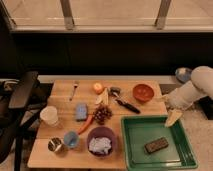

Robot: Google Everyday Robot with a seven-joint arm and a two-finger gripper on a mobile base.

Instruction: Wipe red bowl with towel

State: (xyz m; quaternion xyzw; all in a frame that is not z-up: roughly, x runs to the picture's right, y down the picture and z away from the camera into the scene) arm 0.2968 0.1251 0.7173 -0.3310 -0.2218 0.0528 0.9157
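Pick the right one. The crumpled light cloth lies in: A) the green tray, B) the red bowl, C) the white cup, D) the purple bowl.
D: the cloth sits inside the purple bowl, left of the green tray, while the gripper hangs over that tray's far right corner.

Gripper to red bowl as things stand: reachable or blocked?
Probably yes. The gripper hangs by the right edge of the table, just right of the red bowl, with nothing standing between them; the black-handled tool lies to the bowl's left.
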